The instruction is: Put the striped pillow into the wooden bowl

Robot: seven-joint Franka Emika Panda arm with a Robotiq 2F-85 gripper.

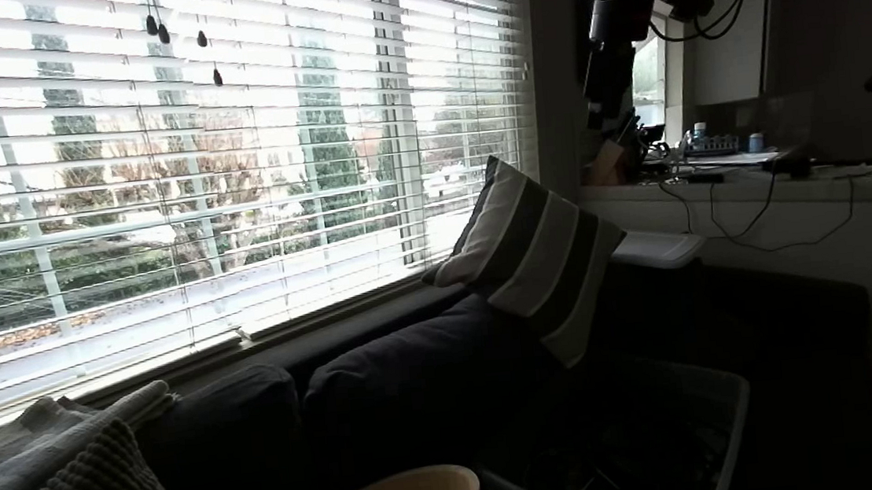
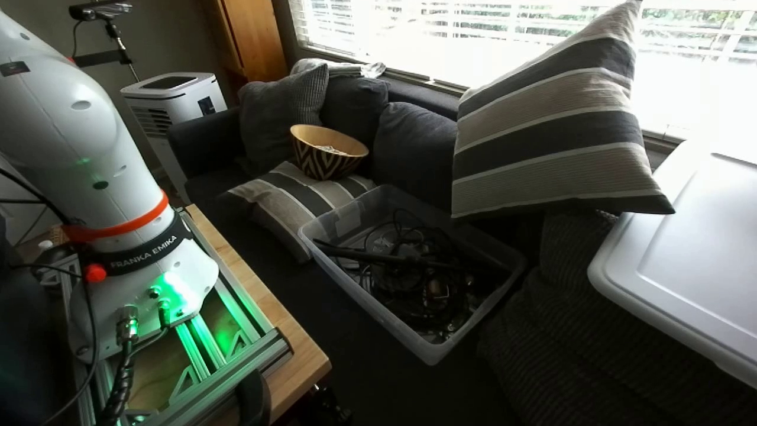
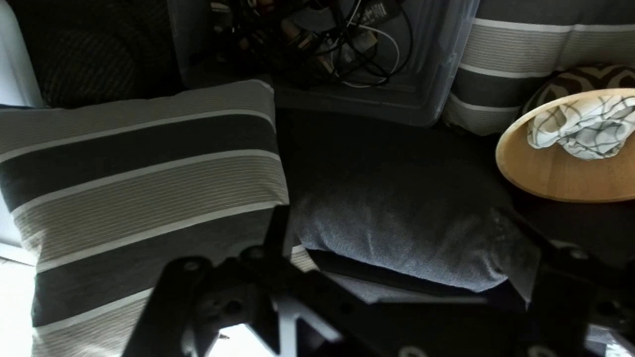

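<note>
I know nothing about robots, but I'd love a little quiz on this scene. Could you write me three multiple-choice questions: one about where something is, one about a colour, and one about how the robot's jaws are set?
1. Where is the checked cloth?
A) In the clear bin
B) In the wooden bowl
C) On the robot's base

2. What colours are the broad stripes on the striped pillow beside the white lid?
A) Red and white
B) Blue and yellow
C) Dark grey and beige

3. How are the jaws set?
A) Spread apart
B) Pressed together
C) Clamped on the bowl

Right letters:
1: B, as the wrist view shows the cloth lying inside the bowl.
2: C, as dark grey bands alternate with beige ones in an exterior view.
3: A, as the wrist view shows a wide gap between them.
</note>
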